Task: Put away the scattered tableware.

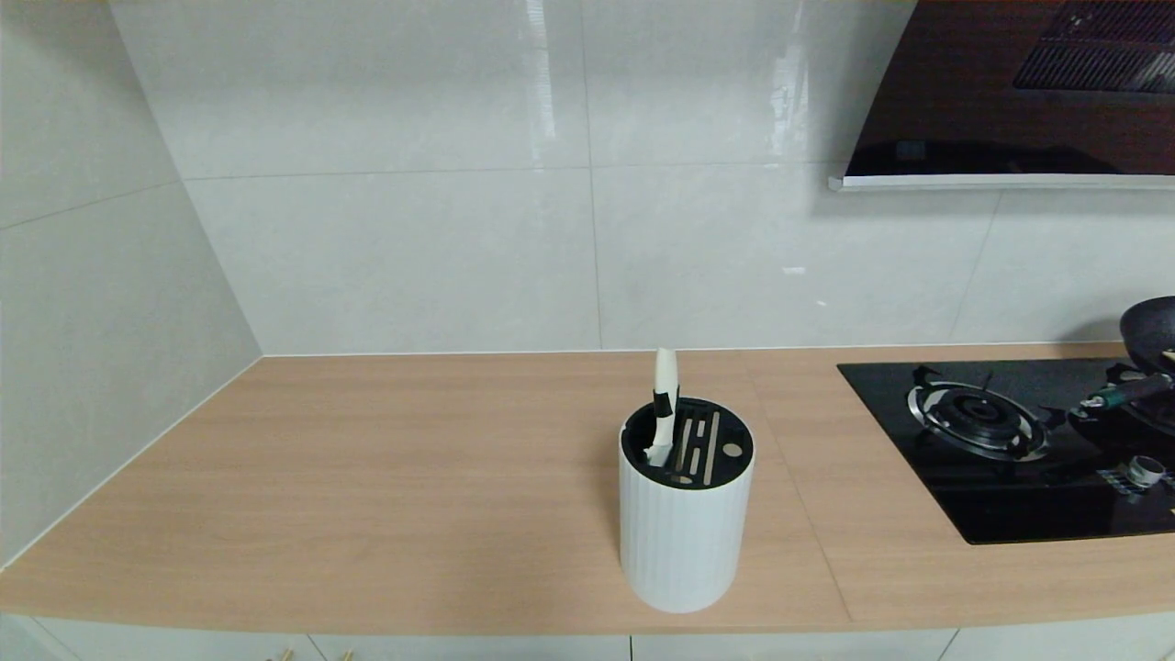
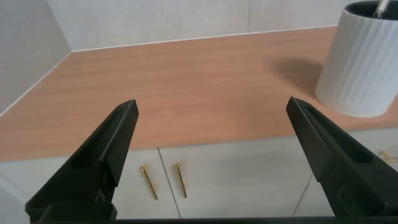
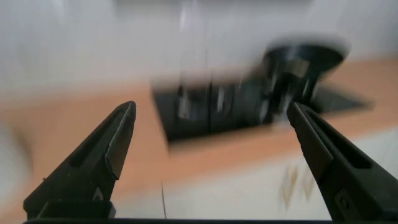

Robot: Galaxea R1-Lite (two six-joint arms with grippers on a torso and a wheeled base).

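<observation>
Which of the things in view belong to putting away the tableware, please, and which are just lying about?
Part of the job:
- white ribbed holder
- white utensil, standing in the holder's slotted top

Just there:
- gas hob
- black pan
- range hood
- wooden counter

White ribbed holder (image 1: 684, 532) with black slotted top, white-and-black utensil (image 1: 663, 404), light wood-grain counter (image 1: 367, 477)

The right hand (image 3: 210, 107) hangs with its fingers (image 3: 99, 162) spread wide. Past it, all blurred, a black hob (image 3: 186, 121) set in the wooden desk (image 3: 214, 152) carries a dark pan (image 3: 305, 59). White cabinet doors (image 3: 236, 193) sit below the desk.
</observation>
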